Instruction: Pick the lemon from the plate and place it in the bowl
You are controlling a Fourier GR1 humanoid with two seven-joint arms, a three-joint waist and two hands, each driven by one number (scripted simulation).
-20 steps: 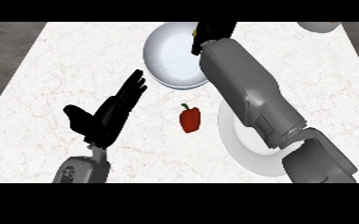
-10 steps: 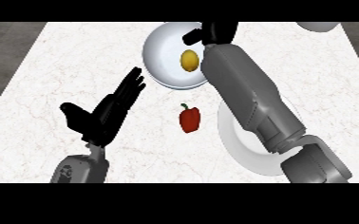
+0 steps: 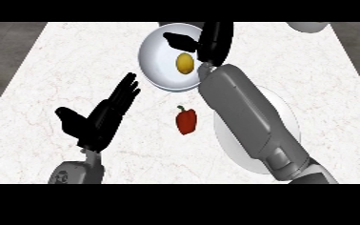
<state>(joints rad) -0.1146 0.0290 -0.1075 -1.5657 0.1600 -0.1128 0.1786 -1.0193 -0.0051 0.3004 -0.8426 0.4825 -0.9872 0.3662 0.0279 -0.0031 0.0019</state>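
One white bowl [image 3: 156, 71] sits at the far middle of the white marbled table [image 3: 63, 57], and it holds a single yellow lemon [image 3: 185, 63], which lies inside it a little right of its centre. One white plate [image 3: 285, 119] lies nearer, to the right of the bowl; the right forearm crosses over most of it, and nothing shows on the parts of it that remain visible. One red bell pepper [image 3: 185, 120] lies on the table between the bowl and the plate's left edge, touching neither.

The right hand [image 3: 211, 40] hangs over the bowl's far right rim, just beside the lemon and apart from it. Its fingers are straight and its thumb sticks out to the left over the bowl; they hold nothing. The left hand [image 3: 102, 117] shows at the lower left, resting open, its fingers straight and lying close together, pointing up and to the right, with the thumb spread to the left. A pale rounded thing [image 3: 308, 26] shows at the far right edge, cut off by the view.
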